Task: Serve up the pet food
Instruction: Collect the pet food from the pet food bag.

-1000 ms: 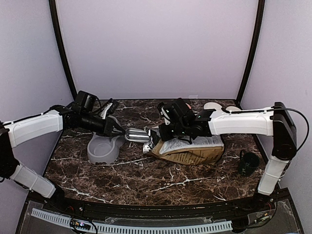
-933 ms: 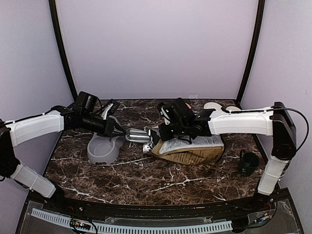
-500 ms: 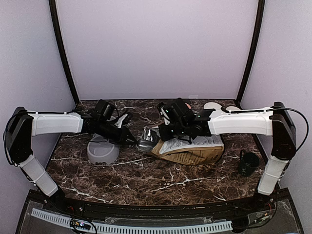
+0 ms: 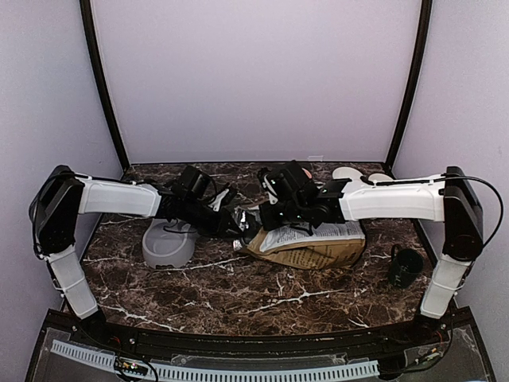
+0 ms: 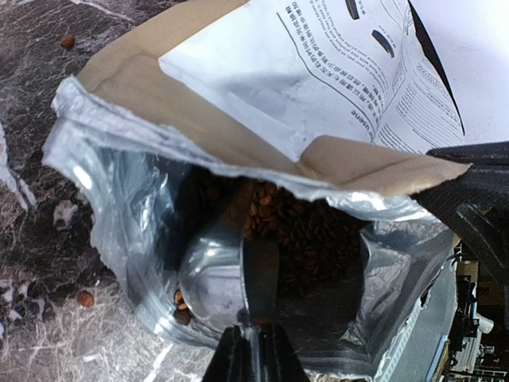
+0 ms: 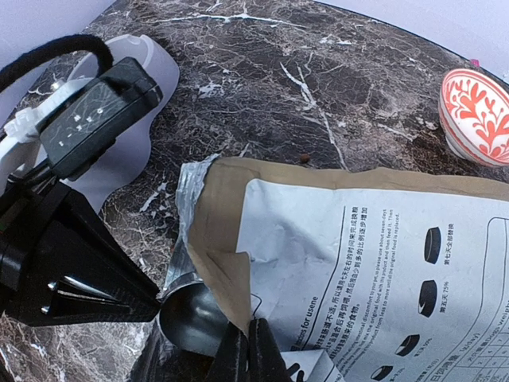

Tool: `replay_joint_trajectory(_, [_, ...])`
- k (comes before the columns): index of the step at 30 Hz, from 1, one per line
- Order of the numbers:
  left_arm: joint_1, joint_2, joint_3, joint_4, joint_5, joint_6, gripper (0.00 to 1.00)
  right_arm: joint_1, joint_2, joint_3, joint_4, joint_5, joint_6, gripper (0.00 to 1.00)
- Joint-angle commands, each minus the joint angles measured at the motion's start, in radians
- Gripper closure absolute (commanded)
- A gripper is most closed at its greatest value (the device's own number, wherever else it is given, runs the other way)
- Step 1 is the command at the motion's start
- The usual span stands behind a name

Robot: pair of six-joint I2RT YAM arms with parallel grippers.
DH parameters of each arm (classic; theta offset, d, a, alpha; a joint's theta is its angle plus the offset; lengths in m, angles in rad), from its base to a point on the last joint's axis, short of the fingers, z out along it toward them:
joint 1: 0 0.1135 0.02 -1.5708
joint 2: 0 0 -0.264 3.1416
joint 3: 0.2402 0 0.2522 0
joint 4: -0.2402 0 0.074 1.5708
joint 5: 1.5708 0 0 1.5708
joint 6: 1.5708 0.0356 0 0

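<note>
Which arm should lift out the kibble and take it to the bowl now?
Left. The left gripper holds the scoop inside the bag mouth among the kibble, and the grey bowl sits on that arm's side. The right gripper pinches the bag's edge open.

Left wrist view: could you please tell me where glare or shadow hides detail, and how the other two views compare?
Left wrist: the foil lining of the bag glares white, the pet food lies in deep shadow, and the scoop mirrors its surroundings. Right wrist: evenly lit, the print sharp. Top external: soft; detail at the bag's mouth is lost against the dark table.
</note>
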Motion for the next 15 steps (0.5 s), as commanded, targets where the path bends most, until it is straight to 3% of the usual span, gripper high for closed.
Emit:
replay_joint_trajectory(1, [-0.004,0.042,0.022,0.048,0.002,-0.045,1.00,-0.023,-0.019,-0.020,0.071,0.032,0.005,1.00])
replay_joint_trajectory(15, [-0.004,0.071,-0.028,0.226,0.095,-0.152,1.00,-0.023,-0.035,-0.052,0.094,0.031,0.007,1.00])
